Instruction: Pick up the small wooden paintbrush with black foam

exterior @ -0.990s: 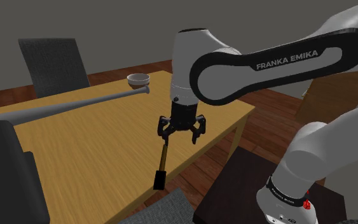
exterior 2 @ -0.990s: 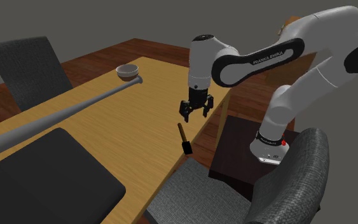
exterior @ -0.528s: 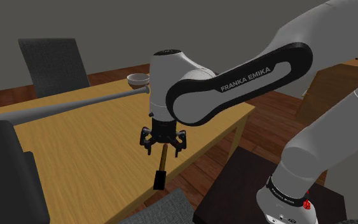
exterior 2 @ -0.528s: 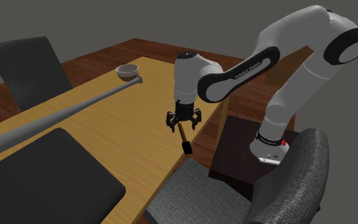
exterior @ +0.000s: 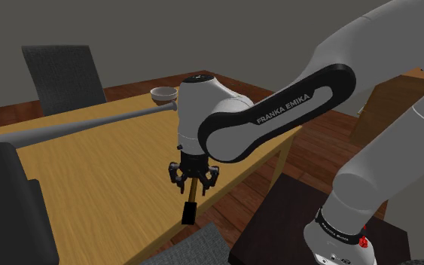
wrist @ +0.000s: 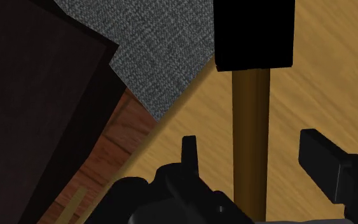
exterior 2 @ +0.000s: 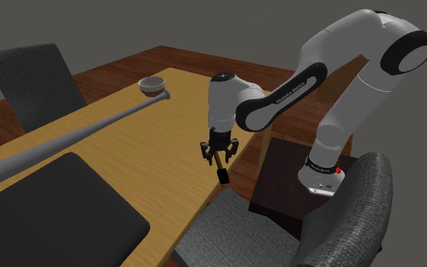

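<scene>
Approach done, lower centre of shoulder view: gripper (exterior: 193,184) spread astride paintbrush (exterior: 189,213) handle on table (exterior: 89,166), no contact; closure and lift outstanding

Wooden brush handle (wrist: 251,127), matt foam (wrist: 254,35)

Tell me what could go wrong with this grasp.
1. The brush lies at the table edge; a nudge from the open tool could push it off towards the chair.
2. The tool straddles the brush away from its foam head; gripped there, it might tilt.
</scene>
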Motion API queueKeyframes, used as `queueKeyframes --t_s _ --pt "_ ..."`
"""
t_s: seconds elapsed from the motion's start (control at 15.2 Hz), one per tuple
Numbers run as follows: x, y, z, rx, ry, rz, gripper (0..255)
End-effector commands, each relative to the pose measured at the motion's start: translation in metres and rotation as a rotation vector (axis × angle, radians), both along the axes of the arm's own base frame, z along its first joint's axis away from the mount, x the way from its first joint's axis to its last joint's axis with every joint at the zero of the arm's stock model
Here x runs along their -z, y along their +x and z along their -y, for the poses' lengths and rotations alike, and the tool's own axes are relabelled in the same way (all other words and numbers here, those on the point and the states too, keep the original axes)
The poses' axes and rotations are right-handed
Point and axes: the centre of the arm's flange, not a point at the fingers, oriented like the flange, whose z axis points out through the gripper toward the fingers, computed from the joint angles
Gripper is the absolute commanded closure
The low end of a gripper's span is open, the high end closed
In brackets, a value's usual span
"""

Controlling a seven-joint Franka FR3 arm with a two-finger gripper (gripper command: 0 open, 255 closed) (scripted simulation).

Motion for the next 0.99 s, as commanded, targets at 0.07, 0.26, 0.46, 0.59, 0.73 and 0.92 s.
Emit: queueKeyframes --t_s 0.07,0.26,0.46,0.59,0.73,0.92 --pt "0.001 0.000 0.000 0.000 0.000 0.000 255" --pt "0.001 0.000 0.000 0.000 0.000 0.000 255" --pt "0.001 0.000 0.000 0.000 0.000 0.000 255" --pt "-0.004 0.001 0.000 0.000 0.000 0.000 255" --pt "-0.015 0.001 0.000 0.000 0.000 0.000 255" --pt "-0.031 0.001 0.000 0.000 0.000 0.000 255"
